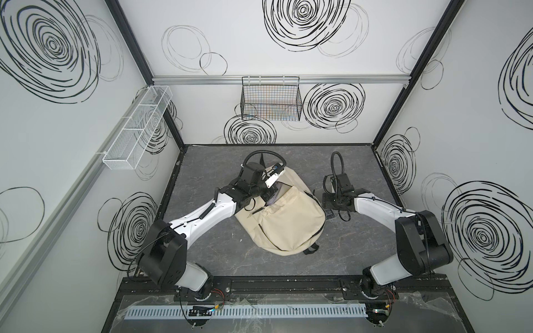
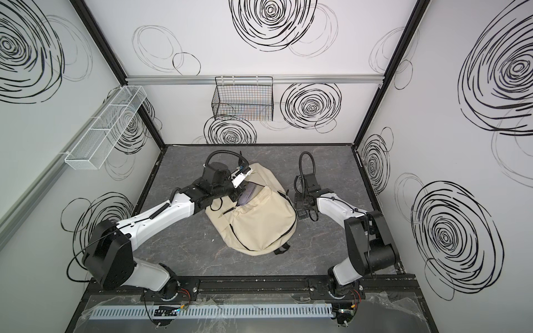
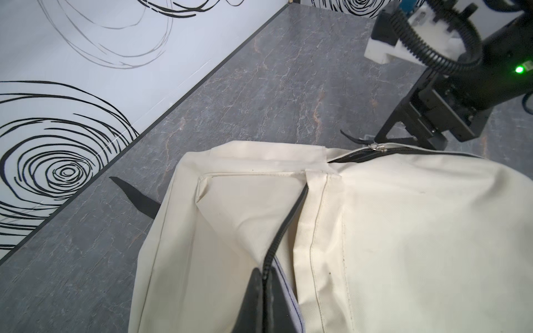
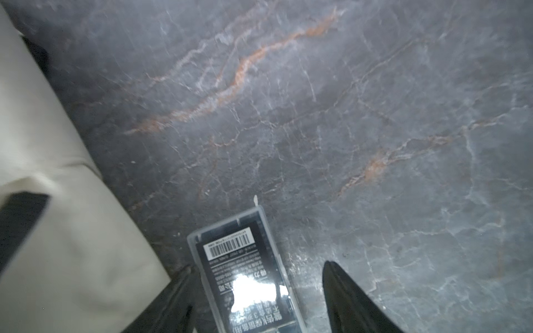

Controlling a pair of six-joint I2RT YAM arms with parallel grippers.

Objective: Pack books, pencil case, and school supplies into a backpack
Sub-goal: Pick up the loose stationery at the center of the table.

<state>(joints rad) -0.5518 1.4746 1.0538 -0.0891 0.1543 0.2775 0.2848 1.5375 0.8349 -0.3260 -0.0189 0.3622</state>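
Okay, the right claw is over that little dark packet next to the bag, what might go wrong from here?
1. The packet lies flat on the table; the open right claw may slide it or fail to get under its thin edge.
2. One of its fingers sits close to the backpack and might snag the fabric.
3. The left claw pinches only the zipper edge; if that slips, the opening may sag shut.
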